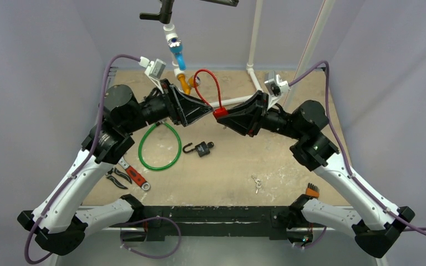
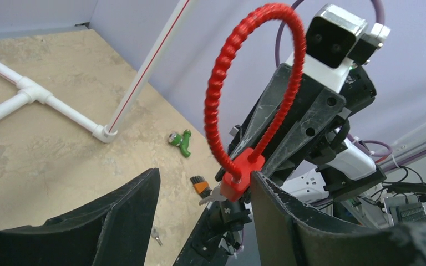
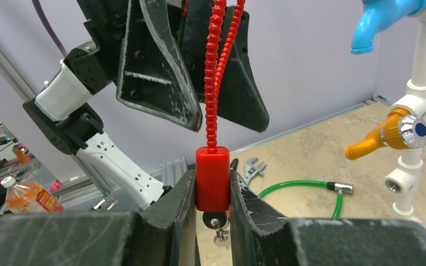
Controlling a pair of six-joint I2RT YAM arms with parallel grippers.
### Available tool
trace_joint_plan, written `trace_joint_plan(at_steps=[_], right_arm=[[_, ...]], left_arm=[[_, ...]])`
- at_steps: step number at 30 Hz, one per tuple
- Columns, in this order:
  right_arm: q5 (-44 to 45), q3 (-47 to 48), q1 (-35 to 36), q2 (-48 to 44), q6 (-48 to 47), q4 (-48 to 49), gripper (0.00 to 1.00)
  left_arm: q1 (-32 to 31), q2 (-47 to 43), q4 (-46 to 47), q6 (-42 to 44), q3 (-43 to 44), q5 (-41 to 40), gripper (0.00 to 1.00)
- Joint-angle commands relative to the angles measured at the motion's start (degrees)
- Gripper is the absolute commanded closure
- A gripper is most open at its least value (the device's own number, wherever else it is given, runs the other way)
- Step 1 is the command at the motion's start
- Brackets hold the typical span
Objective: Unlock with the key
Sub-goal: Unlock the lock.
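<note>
Right end effector [image 3: 211, 178] clamps the red ribbed cable lock [image 3: 212, 165], likely steadying its small key [image 3: 216, 221] for the released left end effector [image 2: 204, 174].

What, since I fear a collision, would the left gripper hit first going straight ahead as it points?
Likely the red cable lock, clamped in the right gripper just ahead of the left gripper; depth is unclear.

Low in the middle of my right wrist view, the key [image 3: 216, 221] under the red lock [image 3: 212, 166] is in plain view between my right gripper's fingers; the lock's cable [image 3: 213, 66] leaves the top edge.
</note>
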Motion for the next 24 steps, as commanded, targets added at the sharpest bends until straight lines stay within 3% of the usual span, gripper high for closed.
trace_joint_plan(at_steps=[1, 7, 21, 24], right_arm=[[0.5, 0.1, 0.5, 0.2, 0.3, 4.4, 1.0], [1.3, 0.3, 1.4, 1.2, 0.0, 4.9, 1.0], [4.9, 1.4, 7.2, 4.2, -2.9, 4.4, 1.0], [7.0, 2.5, 11.2, 6.5, -5.1, 2.4, 1.0]], left_arm=[[0.4, -0.6, 4.7, 0.2, 3.1, 0.1, 0.41], [0.5, 0.1, 6.5, 0.1, 3.7, 1.3, 0.46], [0.5, -1.4, 7.9, 3.2, 1.0, 1.0, 1.0], [0.5, -1.2, 8.2, 2.9, 1.4, 0.4, 1.0]])
